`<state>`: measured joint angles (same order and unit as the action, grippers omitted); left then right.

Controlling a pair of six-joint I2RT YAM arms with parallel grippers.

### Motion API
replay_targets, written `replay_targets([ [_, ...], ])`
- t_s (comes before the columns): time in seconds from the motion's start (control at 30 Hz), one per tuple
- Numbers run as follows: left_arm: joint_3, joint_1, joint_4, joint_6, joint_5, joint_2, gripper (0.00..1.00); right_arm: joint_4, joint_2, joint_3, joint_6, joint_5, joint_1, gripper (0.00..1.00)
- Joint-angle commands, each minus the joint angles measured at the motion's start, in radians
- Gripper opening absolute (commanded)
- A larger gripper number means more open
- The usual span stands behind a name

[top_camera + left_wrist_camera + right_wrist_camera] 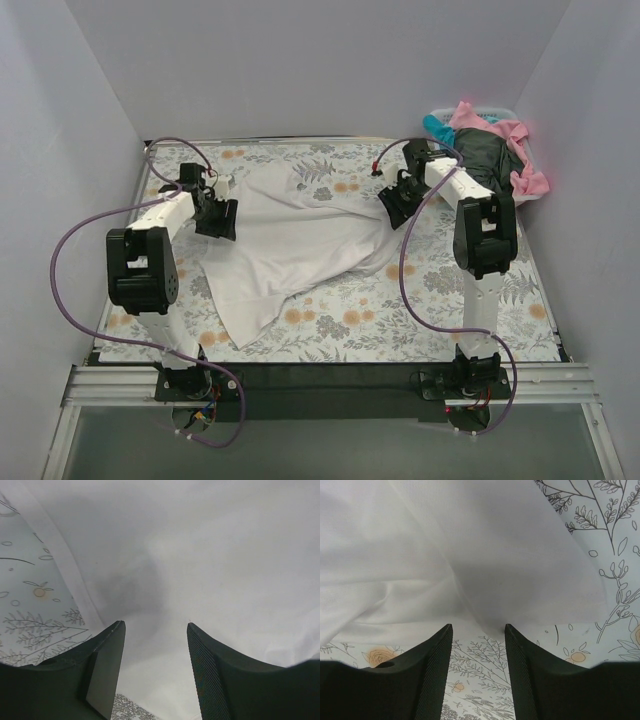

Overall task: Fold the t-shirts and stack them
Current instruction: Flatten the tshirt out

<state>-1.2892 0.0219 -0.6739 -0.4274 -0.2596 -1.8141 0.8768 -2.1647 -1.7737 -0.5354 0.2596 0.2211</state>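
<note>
A large white t-shirt (290, 240) lies spread and rumpled on the printed sheet in the middle of the table. My left gripper (220, 218) is open over its left edge; the left wrist view shows the white cloth (200, 555) between and beyond the fingers. My right gripper (397, 208) is open at the shirt's right edge; the right wrist view shows the cloth (445, 545) just ahead of the fingertips, with bare printed sheet between them. Pink (515, 135), teal (436, 125) and dark grey-green (490, 155) shirts lie heaped in the basket at the back right.
The fern-and-orange-flower sheet (400, 310) covers the table. A white plastic basket (530, 195) stands at the back right corner beside the right arm. Grey walls close in the left, back and right sides. Purple cables loop from both arms.
</note>
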Motion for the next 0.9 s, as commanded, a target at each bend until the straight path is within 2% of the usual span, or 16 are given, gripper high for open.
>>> replay_targets([
  [0.0, 0.036, -0.008, -0.003, -0.008, -0.003, 0.062, 0.50, -0.027, -0.004, 0.022, -0.026, -0.022, 0.007, 0.45],
  [0.1, 0.053, -0.008, 0.010, -0.010, 0.008, 0.059, 0.50, -0.056, -0.004, 0.043, -0.026, -0.054, 0.007, 0.40],
  [0.13, 0.057, -0.008, 0.013, -0.008, 0.013, 0.058, 0.49, -0.059, -0.003, 0.045, -0.026, -0.066, 0.009, 0.32],
  [0.27, 0.085, -0.008, 0.026, -0.002, 0.032, 0.044, 0.47, -0.062, 0.014, 0.033, -0.032, -0.100, 0.009, 0.12],
  [0.33, 0.093, -0.008, 0.030, -0.001, 0.045, 0.029, 0.43, -0.062, 0.026, 0.019, -0.034, -0.135, 0.008, 0.01],
  [0.43, 0.117, -0.008, 0.039, -0.001, 0.098, 0.007, 0.32, -0.091, 0.045, -0.047, -0.040, -0.198, 0.000, 0.01],
  [0.53, 0.131, -0.008, 0.051, 0.001, 0.184, -0.010, 0.27, -0.156, 0.004, -0.166, -0.028, -0.255, -0.022, 0.01],
  [0.6, 0.125, -0.008, 0.047, 0.006, 0.204, -0.016, 0.26, -0.222, -0.039, -0.270, -0.015, -0.287, -0.035, 0.01],
  [0.7, 0.100, -0.007, 0.036, -0.010, 0.178, -0.024, 0.27, -0.281, -0.136, -0.341, 0.014, -0.277, -0.035, 0.01],
  [0.73, 0.076, -0.008, 0.021, -0.016, 0.163, -0.027, 0.28, -0.280, -0.161, -0.380, 0.024, -0.267, -0.029, 0.22],
  [0.77, 0.064, -0.008, 0.013, -0.020, 0.145, -0.033, 0.30, -0.279, -0.208, -0.395, 0.029, -0.266, -0.023, 0.37],
  [0.83, 0.039, -0.008, -0.015, -0.034, 0.077, -0.031, 0.36, -0.246, -0.225, -0.398, 0.028, -0.275, -0.009, 0.59],
  [0.87, 0.021, -0.008, -0.022, -0.039, 0.050, -0.010, 0.38, -0.228, -0.212, -0.386, 0.025, -0.267, -0.008, 0.61],
])
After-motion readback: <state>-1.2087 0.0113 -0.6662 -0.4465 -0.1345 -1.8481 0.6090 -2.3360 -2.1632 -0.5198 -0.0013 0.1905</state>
